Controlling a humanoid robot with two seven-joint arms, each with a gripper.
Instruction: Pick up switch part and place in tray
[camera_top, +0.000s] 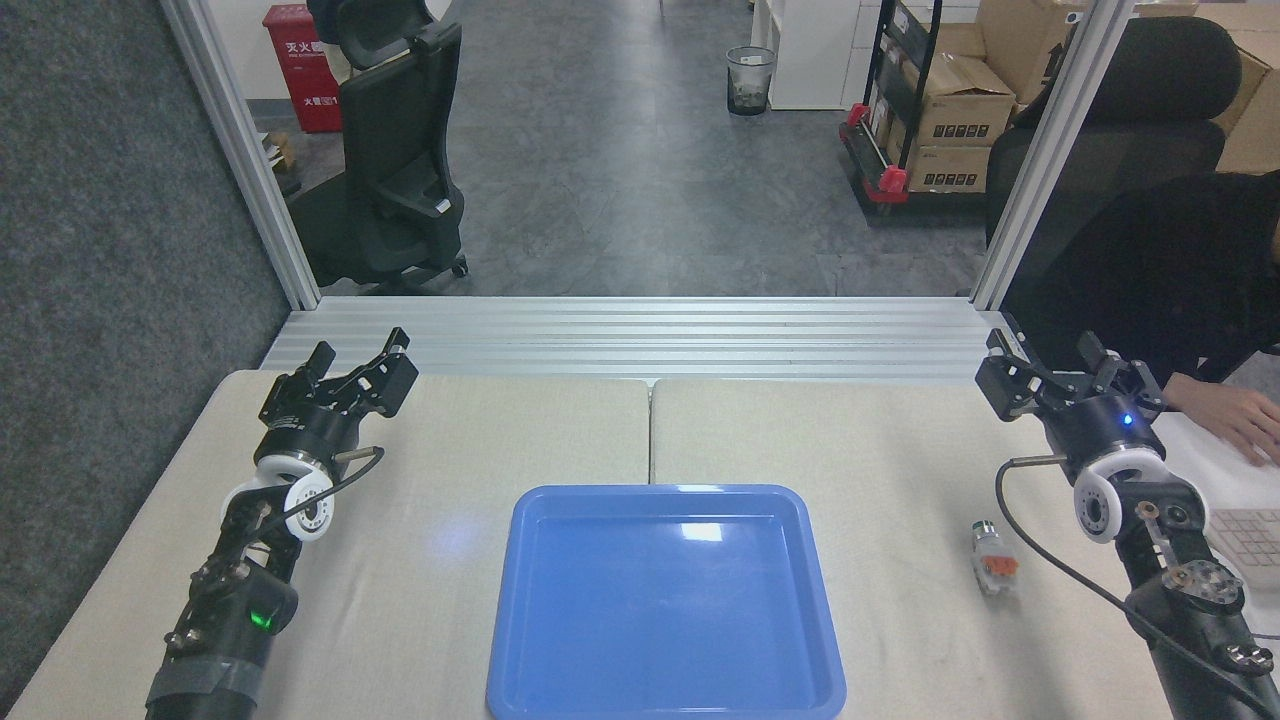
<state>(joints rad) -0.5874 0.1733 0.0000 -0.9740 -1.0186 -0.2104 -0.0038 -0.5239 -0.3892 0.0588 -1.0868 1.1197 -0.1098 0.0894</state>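
One switch part (992, 559) is lying on the pale, matte tabletop (420, 560), and one tray (665, 603) is sitting at the near middle. The tray is glossy blue plastic, shallow and rectangular, with rounded corners and a raised rim. The switch part is small and elongated, white with an orange block. It is resting just right of the tray, apart from it, and nearer the camera than the right gripper (1052, 366), well apart from it. Two grippers are hovering: the right gripper is standing spread and holding nothing; the left gripper (360, 370) is also gaping and holding nothing, far left.
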